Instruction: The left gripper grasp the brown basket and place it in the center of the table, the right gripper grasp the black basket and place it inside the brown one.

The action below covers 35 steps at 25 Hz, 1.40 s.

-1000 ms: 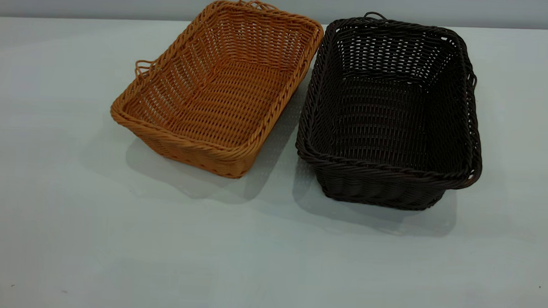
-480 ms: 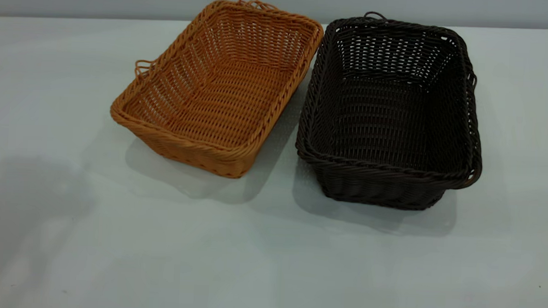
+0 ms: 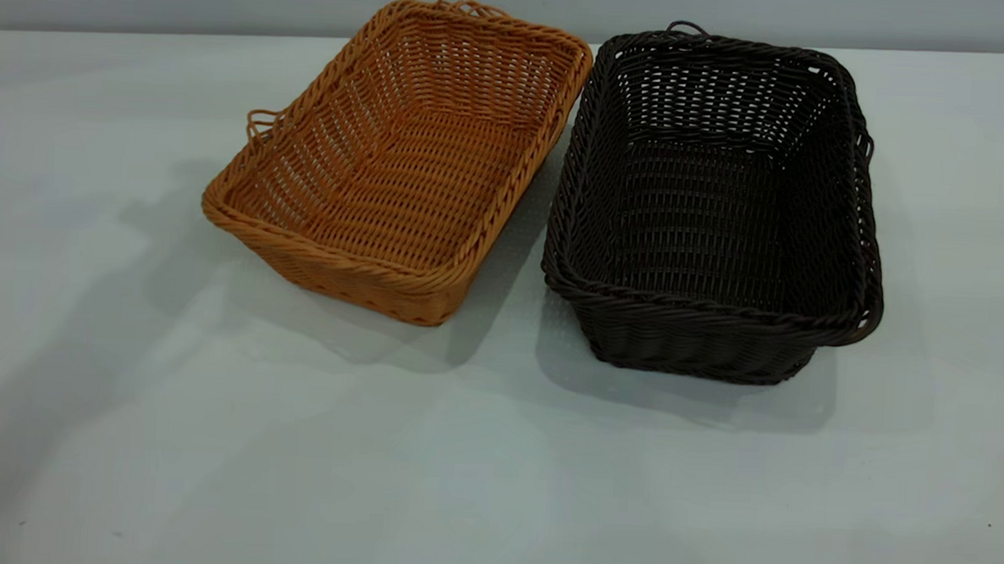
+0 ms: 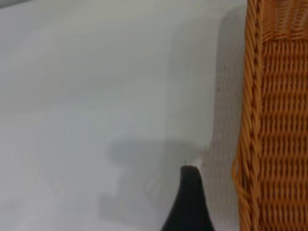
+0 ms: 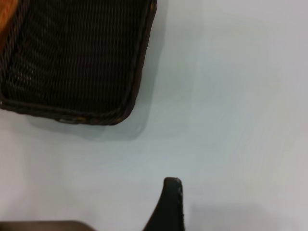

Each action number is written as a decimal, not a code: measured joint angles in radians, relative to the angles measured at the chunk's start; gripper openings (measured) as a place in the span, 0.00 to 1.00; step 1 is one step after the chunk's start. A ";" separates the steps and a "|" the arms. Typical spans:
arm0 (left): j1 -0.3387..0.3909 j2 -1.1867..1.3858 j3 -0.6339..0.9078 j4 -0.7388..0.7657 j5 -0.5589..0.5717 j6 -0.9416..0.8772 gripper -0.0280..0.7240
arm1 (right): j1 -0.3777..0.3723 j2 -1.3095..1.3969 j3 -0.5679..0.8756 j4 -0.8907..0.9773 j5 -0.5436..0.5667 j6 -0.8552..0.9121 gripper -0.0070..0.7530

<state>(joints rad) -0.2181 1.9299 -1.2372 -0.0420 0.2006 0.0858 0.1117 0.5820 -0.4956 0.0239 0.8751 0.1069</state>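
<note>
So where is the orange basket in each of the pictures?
Exterior view: the brown basket sits left of centre toward the back, right beside the black basket.
Left wrist view: only its braided rim and part of its woven inside show, along the picture's right edge.
Right wrist view: just an orange sliver past the black basket.
Shared landmark: the pale table under both.

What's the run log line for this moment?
brown basket: on table, ungrasped | black basket: beside it, ungrasped | left tool: near brown basket | nesting: not done
</note>
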 joint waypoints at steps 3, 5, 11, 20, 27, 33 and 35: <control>-0.019 0.110 -0.082 0.000 -0.005 0.003 0.76 | 0.000 0.127 0.000 0.049 -0.062 0.001 0.87; -0.031 0.171 -0.130 0.000 -0.006 0.004 0.76 | 0.000 0.207 0.000 0.088 -0.103 -0.001 0.86; -0.039 0.339 -0.249 0.000 -0.010 0.004 0.76 | 0.000 0.408 0.000 0.249 -0.176 -0.059 0.85; -0.058 0.510 -0.366 0.000 -0.022 0.005 0.70 | 0.000 0.688 -0.034 0.647 -0.242 -0.302 0.80; -0.063 0.546 -0.378 -0.003 -0.042 0.009 0.27 | 0.006 0.924 -0.125 1.044 -0.208 -0.480 0.79; -0.062 0.512 -0.378 -0.018 -0.041 0.046 0.15 | 0.114 1.146 -0.128 1.329 -0.215 -0.565 0.79; -0.053 0.473 -0.378 -0.016 -0.037 0.054 0.14 | 0.139 1.209 -0.130 1.448 -0.233 -0.609 0.79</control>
<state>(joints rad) -0.2707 2.4032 -1.6147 -0.0583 0.1636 0.1394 0.2506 1.7908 -0.6253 1.4718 0.6423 -0.5026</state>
